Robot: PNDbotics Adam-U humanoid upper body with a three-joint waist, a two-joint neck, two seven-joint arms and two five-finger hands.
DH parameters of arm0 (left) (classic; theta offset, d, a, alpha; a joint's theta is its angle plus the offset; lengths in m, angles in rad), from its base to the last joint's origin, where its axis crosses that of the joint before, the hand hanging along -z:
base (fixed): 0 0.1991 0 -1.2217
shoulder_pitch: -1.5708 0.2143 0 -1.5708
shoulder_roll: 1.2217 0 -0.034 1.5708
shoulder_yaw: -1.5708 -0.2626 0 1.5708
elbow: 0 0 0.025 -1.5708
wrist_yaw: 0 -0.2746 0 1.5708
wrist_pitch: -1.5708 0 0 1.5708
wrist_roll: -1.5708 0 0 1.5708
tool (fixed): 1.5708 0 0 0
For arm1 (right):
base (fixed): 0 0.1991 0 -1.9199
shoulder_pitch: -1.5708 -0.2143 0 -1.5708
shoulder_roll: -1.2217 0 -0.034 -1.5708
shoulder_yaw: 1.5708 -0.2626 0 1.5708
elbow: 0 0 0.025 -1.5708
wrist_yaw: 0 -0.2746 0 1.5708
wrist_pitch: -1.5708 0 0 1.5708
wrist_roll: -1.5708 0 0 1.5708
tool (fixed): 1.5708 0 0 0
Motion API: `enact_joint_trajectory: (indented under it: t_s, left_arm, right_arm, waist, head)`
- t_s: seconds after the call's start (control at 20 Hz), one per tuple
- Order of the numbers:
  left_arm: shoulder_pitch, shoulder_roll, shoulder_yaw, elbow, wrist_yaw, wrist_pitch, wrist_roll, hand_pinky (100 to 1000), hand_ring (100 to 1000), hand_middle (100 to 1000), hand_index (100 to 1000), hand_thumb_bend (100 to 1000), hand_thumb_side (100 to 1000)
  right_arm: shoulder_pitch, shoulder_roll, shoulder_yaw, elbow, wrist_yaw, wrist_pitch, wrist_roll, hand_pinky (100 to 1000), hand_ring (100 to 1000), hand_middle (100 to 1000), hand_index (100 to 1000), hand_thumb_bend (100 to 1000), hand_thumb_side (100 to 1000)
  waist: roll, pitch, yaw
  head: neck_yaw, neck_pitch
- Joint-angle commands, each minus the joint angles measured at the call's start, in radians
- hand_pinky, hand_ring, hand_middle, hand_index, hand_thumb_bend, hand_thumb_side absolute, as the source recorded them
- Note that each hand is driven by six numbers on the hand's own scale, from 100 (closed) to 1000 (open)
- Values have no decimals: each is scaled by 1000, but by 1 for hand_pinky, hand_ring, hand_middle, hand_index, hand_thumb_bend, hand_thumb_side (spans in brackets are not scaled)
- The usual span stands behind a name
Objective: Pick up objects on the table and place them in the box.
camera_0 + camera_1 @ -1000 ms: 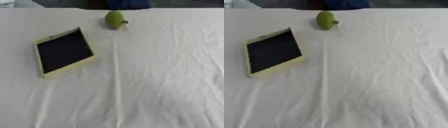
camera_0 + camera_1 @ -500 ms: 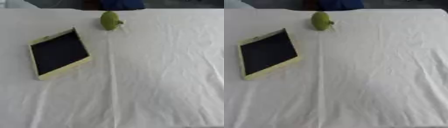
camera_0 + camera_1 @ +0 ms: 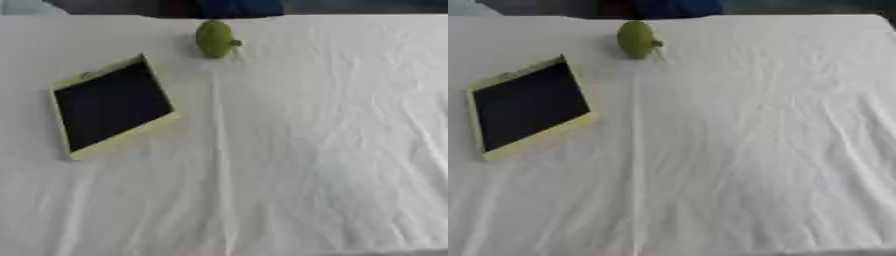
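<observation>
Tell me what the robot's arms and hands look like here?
Neither arm nor hand shows in either eye view, so nothing of their look can be told. Only a white cloth-covered table, a pale yellow-green box with a dark inside, and a green fruit at the far edge are visible.

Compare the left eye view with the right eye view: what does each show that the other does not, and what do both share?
Only the left eye view: more cloth to the left of the box, which lies further from that edge.
Only the right eye view: the table's far right corner, where the white cloth ends against the dark background.
Both share: the shallow yellow-rimmed box with a dark inside, lying askew on the left; a green fruit with a short stem near the far edge; the creased white cloth. No robot hand shows in either view.
</observation>
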Motion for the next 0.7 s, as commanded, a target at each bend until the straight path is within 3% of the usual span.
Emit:
enact_joint_trajectory:
  t_s: [0.05, 0.7]
  left_arm:
    - [-19, 26, 2, -15, 4, -2, -8, 847, 788, 698, 843, 313, 601]
    - [-55, 2, -14, -15, 16, -14, -26, 846, 787, 698, 843, 309, 600]
  right_arm:
    - [-39, 28, -12, 73, 48, -40, -2, 862, 923, 880, 927, 227, 626]
    - [-62, 169, -5, 225, 125, -102, -4, 869, 928, 893, 946, 251, 558]
  waist:
    - [4, -18, 1]
    - [2, -9, 32]
  head:
    - [-18, -16]
    - [-77, -29]
